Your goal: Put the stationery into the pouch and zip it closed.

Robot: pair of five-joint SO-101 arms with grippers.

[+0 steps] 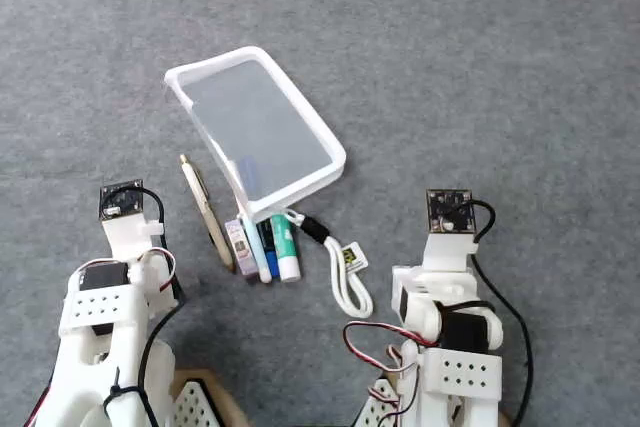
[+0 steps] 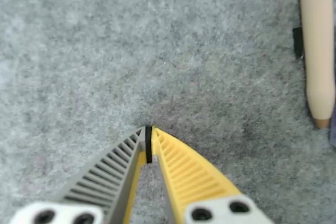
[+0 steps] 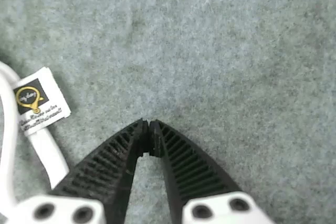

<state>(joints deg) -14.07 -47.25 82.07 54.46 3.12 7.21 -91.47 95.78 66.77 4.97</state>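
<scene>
A clear pouch (image 1: 255, 132) with a white border lies on the grey cloth, its open end toward the arms. Several small stationery items (image 1: 264, 247) lie side by side at its mouth, and a beige pen (image 1: 207, 213) lies just left of them. The pen (image 2: 318, 45) also appears beside my left gripper (image 2: 148, 132), which is shut on nothing just over the cloth. My right gripper (image 3: 147, 127) is shut and empty, close to the pouch's white strap (image 3: 37, 145) and its tag (image 3: 38, 101). The strap (image 1: 345, 277) curls toward the right arm.
Grey cloth (image 1: 480, 87) covers the whole table. The left arm's base (image 1: 105, 317) and the right arm's base (image 1: 450, 337) sit at the near edge, with the pouch and stationery between and ahead of them.
</scene>
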